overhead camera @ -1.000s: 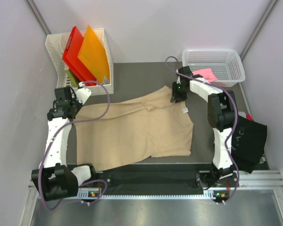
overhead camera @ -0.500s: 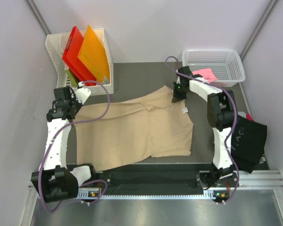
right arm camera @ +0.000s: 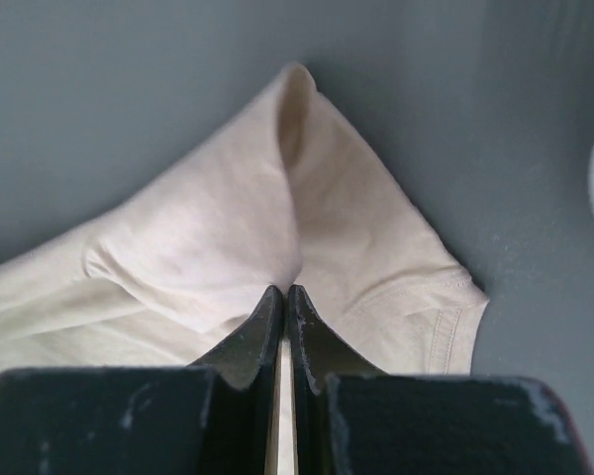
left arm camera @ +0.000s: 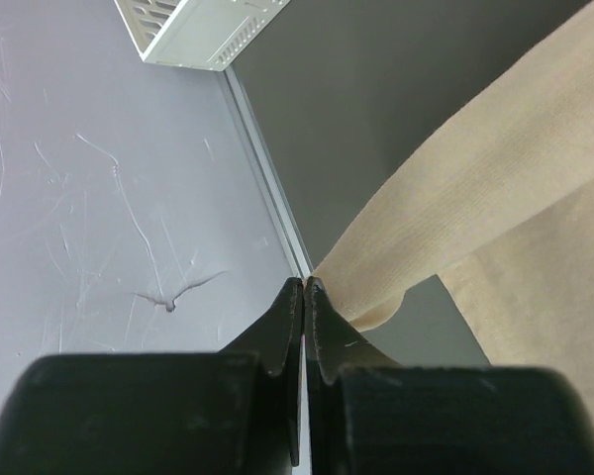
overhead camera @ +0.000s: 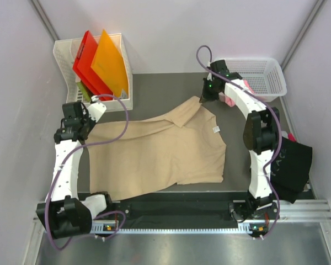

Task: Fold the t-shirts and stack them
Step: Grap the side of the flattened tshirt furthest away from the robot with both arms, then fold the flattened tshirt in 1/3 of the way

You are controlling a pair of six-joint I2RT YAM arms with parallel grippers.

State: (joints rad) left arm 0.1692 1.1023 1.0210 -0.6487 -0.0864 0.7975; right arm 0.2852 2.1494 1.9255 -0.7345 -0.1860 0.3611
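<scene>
The tan t-shirt [overhead camera: 165, 152] lies spread over the middle of the table, white neck label [overhead camera: 215, 129] facing up. My left gripper [overhead camera: 86, 128] is shut on its left edge, and the left wrist view shows the cloth [left arm camera: 475, 198] stretching away from the closed tips [left arm camera: 305, 283]. At the far right corner my right gripper [overhead camera: 205, 100] is shut on a raised fold of the same shirt [right arm camera: 228, 237], which peaks at the tips [right arm camera: 284, 290]. The black t-shirt [overhead camera: 291, 163] hangs at the table's right edge. A bit of the pink t-shirt [overhead camera: 230, 100] shows behind the right arm.
A white bin [overhead camera: 66, 55] at the back left holds stiff red and orange sheets [overhead camera: 102, 63]. A white basket [overhead camera: 259, 74] stands at the back right, close to my right gripper. Grey walls close in on the left, the right and the back.
My right gripper has shut on the tan shirt's far corner and drawn it back and up toward the basket, so that corner now peaks. The left gripper stayed put.
</scene>
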